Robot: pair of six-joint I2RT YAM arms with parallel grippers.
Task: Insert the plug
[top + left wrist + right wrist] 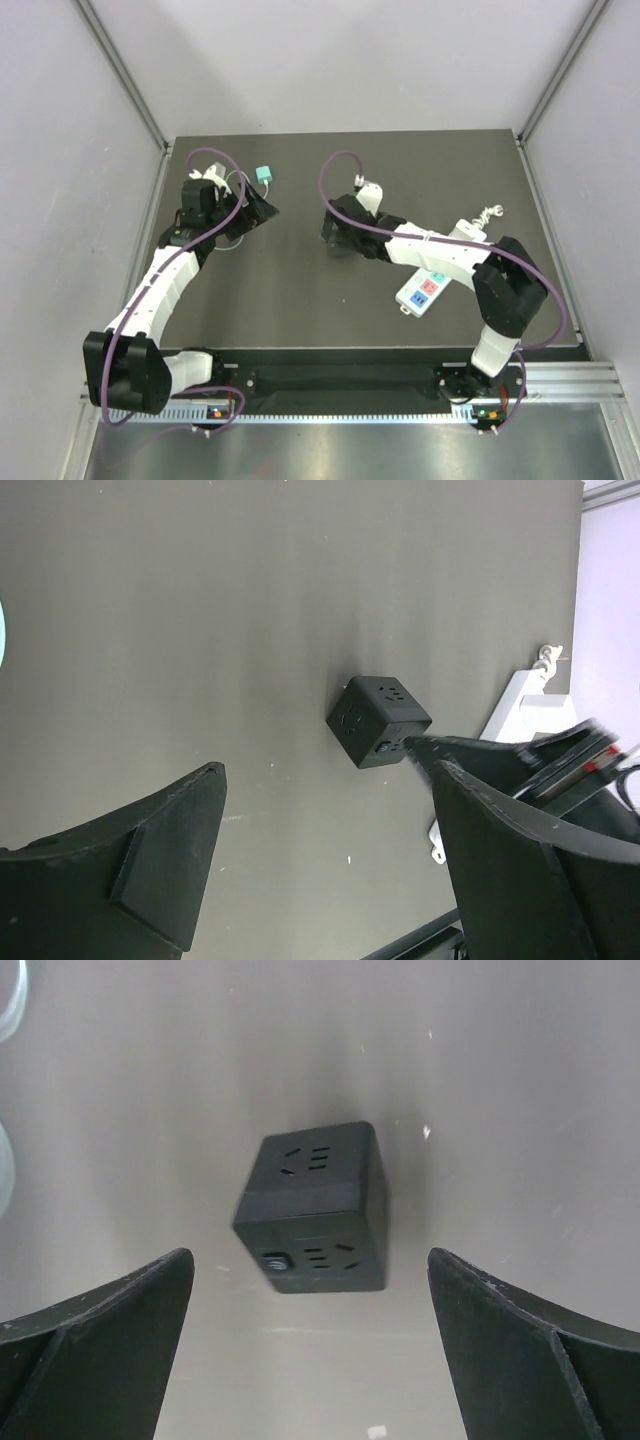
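The teal plug (264,175), on a thin white cable, lies on the dark mat at the back left. It sits just beyond my left gripper (262,208), which is open and empty (325,780). A black cube socket (315,1208) rests on the mat with slotted faces showing on top and on the side towards the right wrist camera. My right gripper (310,1260) hangs open above it, one finger on each side and not touching. The left wrist view shows the cube (378,720) further off with the right arm's fingers (500,765) next to it. From above, the right gripper (335,232) mostly hides the cube.
A white power strip (422,290) with red and blue sockets lies under the right forearm; its end shows in the left wrist view (520,705). A coiled white cable end (487,213) lies at the right. Grey walls and aluminium rails (130,95) border the mat.
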